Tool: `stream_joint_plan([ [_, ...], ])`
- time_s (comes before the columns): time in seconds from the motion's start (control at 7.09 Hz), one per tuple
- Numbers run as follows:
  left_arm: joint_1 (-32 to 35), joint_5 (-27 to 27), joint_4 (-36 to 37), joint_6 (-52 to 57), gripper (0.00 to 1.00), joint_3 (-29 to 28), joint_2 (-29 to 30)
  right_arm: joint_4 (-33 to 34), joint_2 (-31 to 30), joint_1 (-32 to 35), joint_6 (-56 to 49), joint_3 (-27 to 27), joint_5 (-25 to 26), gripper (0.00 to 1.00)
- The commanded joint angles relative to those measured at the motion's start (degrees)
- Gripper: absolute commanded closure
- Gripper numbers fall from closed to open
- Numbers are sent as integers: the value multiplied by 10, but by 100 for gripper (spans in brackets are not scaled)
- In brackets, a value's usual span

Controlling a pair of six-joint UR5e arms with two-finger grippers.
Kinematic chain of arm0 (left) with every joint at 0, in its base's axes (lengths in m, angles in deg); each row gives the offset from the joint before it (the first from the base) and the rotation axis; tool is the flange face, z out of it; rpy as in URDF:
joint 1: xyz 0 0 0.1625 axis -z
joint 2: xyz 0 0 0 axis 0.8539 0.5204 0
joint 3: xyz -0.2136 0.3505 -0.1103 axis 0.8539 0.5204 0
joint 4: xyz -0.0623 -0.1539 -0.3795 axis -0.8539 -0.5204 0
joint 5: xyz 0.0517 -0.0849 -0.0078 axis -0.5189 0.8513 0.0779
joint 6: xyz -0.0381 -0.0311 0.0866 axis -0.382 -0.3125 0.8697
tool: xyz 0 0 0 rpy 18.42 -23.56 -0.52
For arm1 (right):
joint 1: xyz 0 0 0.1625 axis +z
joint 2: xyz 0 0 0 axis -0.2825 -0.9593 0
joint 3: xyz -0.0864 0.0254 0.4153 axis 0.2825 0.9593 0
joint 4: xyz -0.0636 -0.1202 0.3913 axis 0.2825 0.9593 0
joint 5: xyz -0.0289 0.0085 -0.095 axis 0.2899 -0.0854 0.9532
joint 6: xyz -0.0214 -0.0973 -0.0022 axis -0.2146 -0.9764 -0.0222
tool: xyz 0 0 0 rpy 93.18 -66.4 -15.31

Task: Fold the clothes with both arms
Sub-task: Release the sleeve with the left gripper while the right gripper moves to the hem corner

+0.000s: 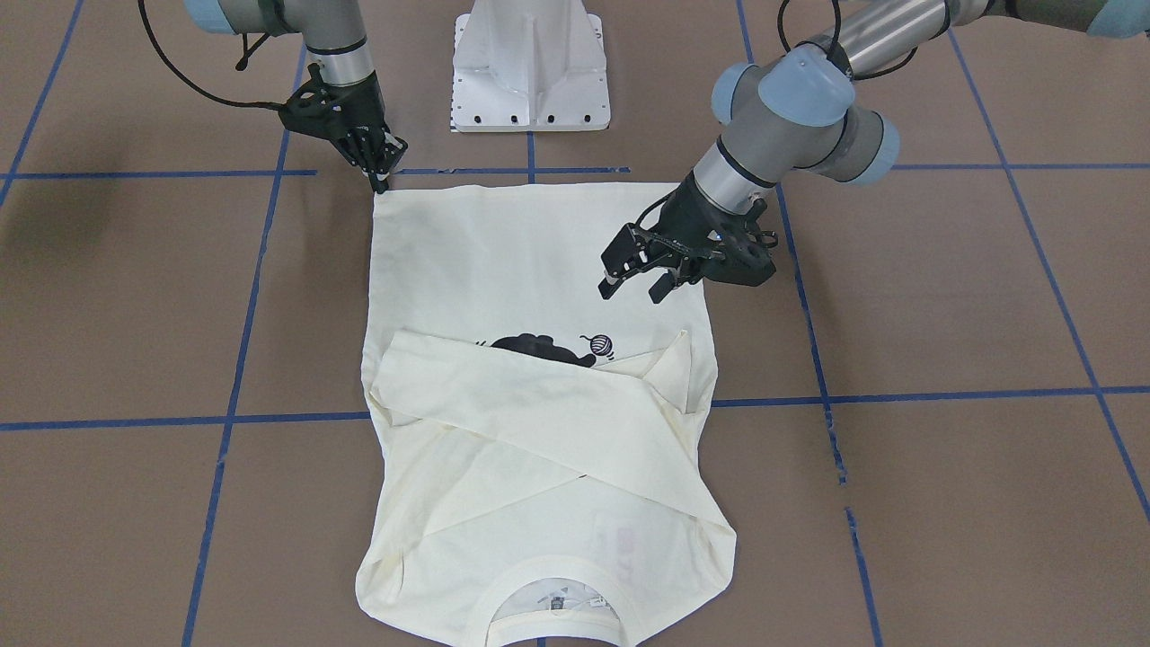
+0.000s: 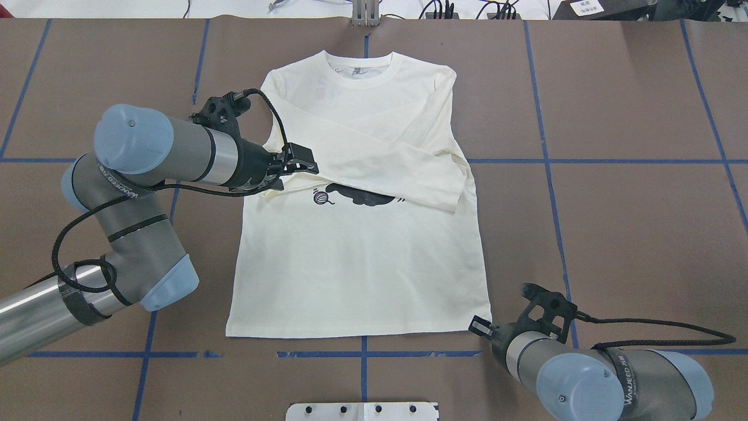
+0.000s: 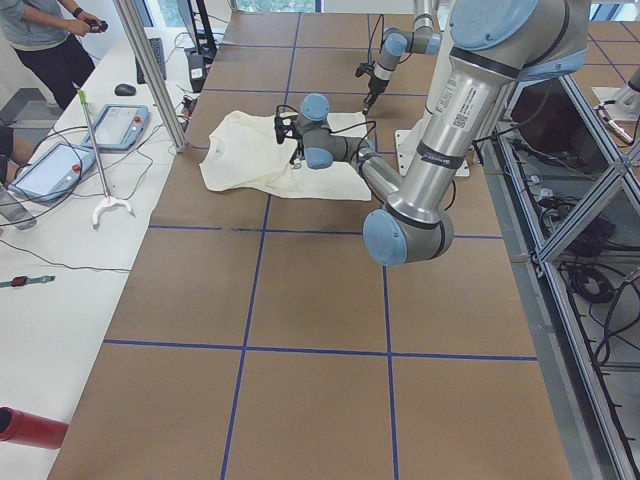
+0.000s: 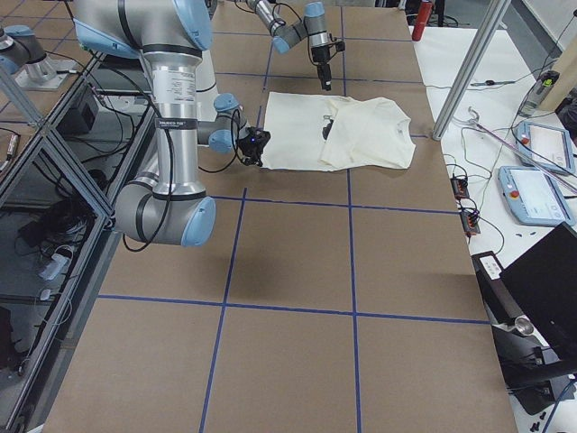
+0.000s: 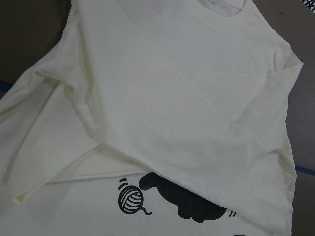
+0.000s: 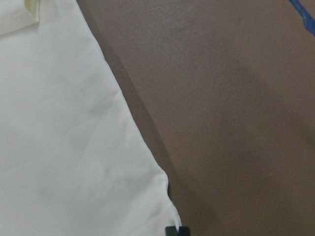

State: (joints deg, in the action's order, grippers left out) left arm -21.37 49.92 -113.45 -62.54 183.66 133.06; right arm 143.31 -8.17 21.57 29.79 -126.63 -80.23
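Note:
The cream long-sleeved shirt lies flat on the brown table, neck away from the robot. Both sleeves are folded across the chest and partly cover the black cat print. The red lettering is hidden under them. My left gripper is open and empty, hovering over the shirt's side near a sleeve cuff. Its wrist view shows the crossed sleeves and the print. My right gripper is shut at the bottom hem corner, and the cloth runs into its fingertips.
The white pedestal base stands just behind the hem. Blue tape lines grid the table. A side bench with tablets, cables and an operator runs along the far edge.

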Motion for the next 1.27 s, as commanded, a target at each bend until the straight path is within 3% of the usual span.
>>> stream_joint_plan([
  [0.0,0,-6,0,0,13,2,-3,-1,8,5,-1,-6,0,100],
  [0.28,-24,-51,12,-27,12,29,-56,-1,12,8,0,-13,0,100],
  [0.56,-121,-145,209,-62,12,150,-97,-1,12,13,-1,-14,-1,100],
  [0.71,-160,-158,250,-105,12,184,-125,-1,12,15,-2,-17,-1,100],
  [1.13,-253,-188,274,-209,14,198,-173,-1,9,19,-2,-26,-2,100],
])
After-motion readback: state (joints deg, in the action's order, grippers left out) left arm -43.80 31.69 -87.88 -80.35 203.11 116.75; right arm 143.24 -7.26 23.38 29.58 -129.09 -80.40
